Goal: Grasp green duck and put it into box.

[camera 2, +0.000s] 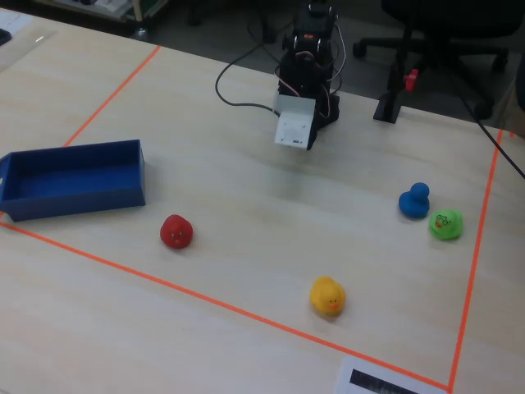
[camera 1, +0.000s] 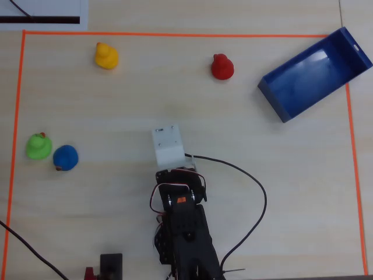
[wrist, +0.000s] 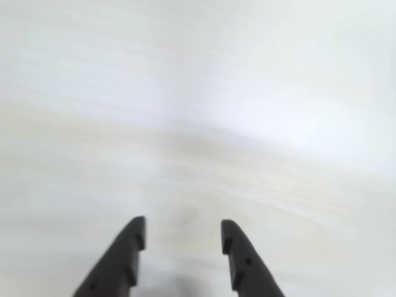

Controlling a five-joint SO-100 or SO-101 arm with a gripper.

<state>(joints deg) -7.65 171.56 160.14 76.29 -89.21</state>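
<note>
The green duck (camera 1: 38,146) stands near the left edge in the overhead view, right beside a blue duck (camera 1: 65,157). In the fixed view the green duck (camera 2: 445,223) is at the right. The dark blue box (camera 1: 309,79) lies tilted at the top right, seen in the fixed view at the far left as the box (camera 2: 78,193). My gripper (wrist: 182,229) is open above bare tabletop with nothing between its dark fingers. The arm (camera 1: 180,216) sits folded at the bottom centre, far from both duck and box; its white wrist housing (camera 1: 168,143) hides the fingers from above.
A yellow duck (camera 1: 106,56) and a red duck (camera 1: 222,66) stand toward the far side. Orange tape (camera 1: 175,35) frames the work area. A black cable (camera 1: 256,192) loops to the right of the arm. A chair and a stand are behind the arm's base (camera 2: 312,49).
</note>
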